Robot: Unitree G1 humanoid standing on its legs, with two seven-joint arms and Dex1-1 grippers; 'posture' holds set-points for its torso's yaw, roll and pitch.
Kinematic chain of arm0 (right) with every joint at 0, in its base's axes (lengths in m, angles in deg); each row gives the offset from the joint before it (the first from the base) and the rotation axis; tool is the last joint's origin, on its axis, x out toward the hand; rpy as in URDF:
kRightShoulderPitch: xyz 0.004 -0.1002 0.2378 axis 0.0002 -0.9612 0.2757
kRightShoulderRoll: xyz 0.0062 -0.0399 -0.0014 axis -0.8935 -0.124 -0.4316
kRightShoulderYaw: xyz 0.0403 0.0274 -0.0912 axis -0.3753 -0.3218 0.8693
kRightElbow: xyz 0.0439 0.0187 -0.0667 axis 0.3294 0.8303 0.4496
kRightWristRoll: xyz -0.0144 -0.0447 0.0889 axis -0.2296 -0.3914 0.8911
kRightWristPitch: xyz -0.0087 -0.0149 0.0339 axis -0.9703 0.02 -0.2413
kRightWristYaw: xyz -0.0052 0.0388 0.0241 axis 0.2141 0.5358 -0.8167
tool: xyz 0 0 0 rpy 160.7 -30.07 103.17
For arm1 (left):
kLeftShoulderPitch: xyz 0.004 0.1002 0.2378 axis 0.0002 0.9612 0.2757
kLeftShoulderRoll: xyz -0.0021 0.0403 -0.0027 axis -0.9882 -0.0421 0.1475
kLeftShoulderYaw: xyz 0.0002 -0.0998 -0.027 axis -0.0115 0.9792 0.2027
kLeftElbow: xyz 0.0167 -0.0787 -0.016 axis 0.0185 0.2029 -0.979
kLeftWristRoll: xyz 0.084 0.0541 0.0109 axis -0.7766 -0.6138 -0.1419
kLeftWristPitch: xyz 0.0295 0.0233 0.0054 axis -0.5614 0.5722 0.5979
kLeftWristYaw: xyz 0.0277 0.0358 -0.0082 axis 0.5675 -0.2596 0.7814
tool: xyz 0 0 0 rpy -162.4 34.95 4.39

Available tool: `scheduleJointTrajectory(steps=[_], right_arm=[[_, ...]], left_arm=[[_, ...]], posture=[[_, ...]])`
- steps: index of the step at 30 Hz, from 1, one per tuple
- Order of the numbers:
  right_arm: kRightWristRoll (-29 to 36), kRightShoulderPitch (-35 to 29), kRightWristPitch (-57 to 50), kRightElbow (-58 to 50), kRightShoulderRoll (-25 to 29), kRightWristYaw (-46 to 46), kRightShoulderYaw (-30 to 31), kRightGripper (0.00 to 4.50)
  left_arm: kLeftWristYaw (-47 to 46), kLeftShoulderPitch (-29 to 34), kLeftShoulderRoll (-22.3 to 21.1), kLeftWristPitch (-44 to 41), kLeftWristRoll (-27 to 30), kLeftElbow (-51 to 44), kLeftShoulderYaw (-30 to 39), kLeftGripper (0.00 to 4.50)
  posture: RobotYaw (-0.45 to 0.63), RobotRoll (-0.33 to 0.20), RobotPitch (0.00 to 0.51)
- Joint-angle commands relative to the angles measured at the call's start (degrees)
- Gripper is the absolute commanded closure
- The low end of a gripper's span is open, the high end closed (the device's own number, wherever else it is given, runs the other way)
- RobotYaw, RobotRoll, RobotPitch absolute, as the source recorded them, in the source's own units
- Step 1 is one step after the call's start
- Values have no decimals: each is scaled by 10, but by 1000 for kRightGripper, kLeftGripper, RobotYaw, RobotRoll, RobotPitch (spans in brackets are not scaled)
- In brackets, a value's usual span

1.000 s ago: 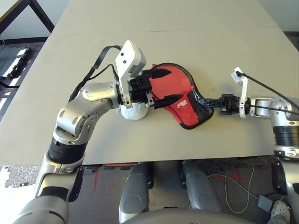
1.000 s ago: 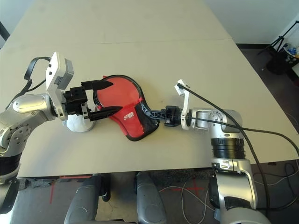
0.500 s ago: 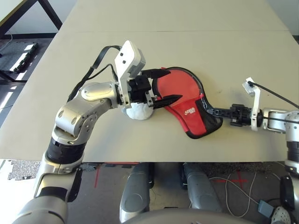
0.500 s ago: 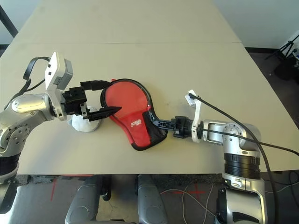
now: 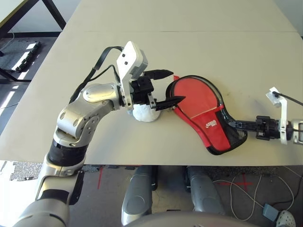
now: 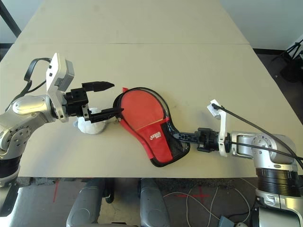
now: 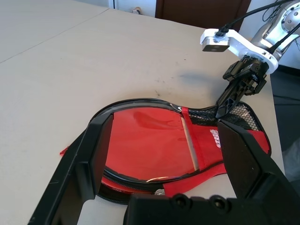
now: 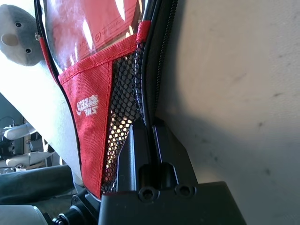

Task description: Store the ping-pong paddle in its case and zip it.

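- Use the worktop (image 5: pixel 118 146) as a backing for the case: flat against it, with no lifting, to stop the soft shell from folding during the zip pull.
- Lying face up on the worktop, the case (image 5: pixel 218 138): anchor at the mesh side, work at the rounded end, and tug away from the anchor to tension the edge.
- Seen through the clear window of the case, apparently tucked inside already, the paddle (image 5: pixel 191 94): best pressed fully inward before closing, clear of the zip teeth.
- Spread wide and empty at the rounded end of the case, the left end effector (image 5: pixel 178 85): lower beside the loose edge, line up with the pull, then close squarely, without pinching fabric.
- Clamped shut on the black edging beside the mesh of the case, the right end effector (image 5: pixel 231 124): hold firm and low as a counter-grip, giving way only if the shell starts to buckle.
- Just beside the rounded end of the case, near the left end effector, the plush ball (image 5: pixel 144 112): steer around it, or risk a nudge or a snag.
- On the left-arm side of the case, along the parted zip, what looks like the metal zip pull (image 7: pixel 159 192): grip close to its base, draw slowly along the curve, and ease back at any jam.
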Motion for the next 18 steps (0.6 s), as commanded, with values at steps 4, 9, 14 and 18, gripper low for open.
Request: scheduleJointTrajectory(steps=[4, 9, 14, 18], right_arm=[[6, -31, -7, -11, 24, 18, 24, 4464], [12, -38, -8, -21, 26, 24, 29, 4464], [20, -52, -7, -43, 21, 27, 30, 4464], [12, -46, 19, -59, 24, 24, 31, 4464]], left_arm=[[5, 9, -2, 6, -6, 1, -6, 0], [7, 11, -3, 10, -8, 4, -7, 0], [9, 14, -3, 12, -11, 5, -8, 0], [12, 14, -3, 14, -14, 7, -9, 0]], posture=[[39, 0, 248], [41, 0, 247], [44, 0, 246], [41, 0, 243]])
